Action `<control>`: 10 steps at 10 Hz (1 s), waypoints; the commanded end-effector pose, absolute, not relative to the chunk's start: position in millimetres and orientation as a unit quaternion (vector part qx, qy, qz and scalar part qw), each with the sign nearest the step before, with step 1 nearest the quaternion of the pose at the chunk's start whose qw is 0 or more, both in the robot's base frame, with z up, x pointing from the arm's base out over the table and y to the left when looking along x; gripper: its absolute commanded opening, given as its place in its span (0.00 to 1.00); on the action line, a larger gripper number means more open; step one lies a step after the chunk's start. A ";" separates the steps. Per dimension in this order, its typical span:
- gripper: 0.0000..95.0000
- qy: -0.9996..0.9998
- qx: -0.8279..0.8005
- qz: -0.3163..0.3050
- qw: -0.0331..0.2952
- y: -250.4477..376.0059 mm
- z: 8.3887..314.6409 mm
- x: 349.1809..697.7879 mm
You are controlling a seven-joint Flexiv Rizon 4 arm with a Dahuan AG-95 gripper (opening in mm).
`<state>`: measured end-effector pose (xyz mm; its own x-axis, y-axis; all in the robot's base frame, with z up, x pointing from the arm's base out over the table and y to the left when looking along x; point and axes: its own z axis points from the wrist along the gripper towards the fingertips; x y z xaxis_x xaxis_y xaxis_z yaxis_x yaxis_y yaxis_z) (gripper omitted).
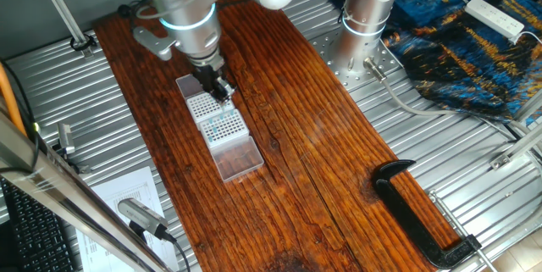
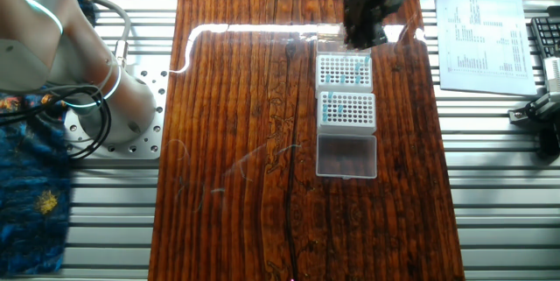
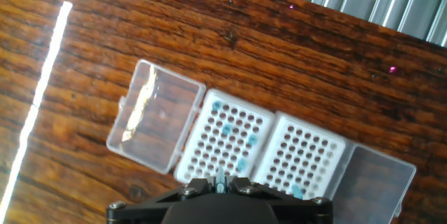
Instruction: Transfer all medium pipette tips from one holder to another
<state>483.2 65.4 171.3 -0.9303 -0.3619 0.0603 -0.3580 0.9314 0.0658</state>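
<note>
Two white tip holders lie side by side on the wooden table. In the hand view the left holder (image 3: 225, 139) carries several medium pipette tips (image 3: 228, 129), seen as teal-blue dots. The right holder (image 3: 308, 159) shows one blue tip (image 3: 297, 192) near its lower edge. My gripper (image 3: 221, 181) is shut on one teal-topped tip (image 3: 221, 176), held above the lower edge of the left holder. In one fixed view the gripper (image 1: 222, 92) hangs over the holders (image 1: 218, 118). In the other fixed view the gripper (image 2: 361, 34) is above the far holder (image 2: 344, 71).
Clear hinged lids lie open at both ends of the holders (image 3: 155, 116) (image 3: 374, 180). A black clamp (image 1: 423, 221) grips the table's edge. A second arm's base (image 1: 368, 18) stands at the back. A printed sheet (image 2: 481, 27) lies beside the table.
</note>
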 end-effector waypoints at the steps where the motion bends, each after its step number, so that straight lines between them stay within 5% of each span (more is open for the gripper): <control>1: 0.00 -0.982 0.182 -0.026 0.040 66.2 168.6 487.6; 10: 0.00 -0.987 0.151 -0.031 0.040 59.5 151.1 481.3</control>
<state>482.5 60.0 150.6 -0.9514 -0.2997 0.0717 -0.2946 0.9528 0.0737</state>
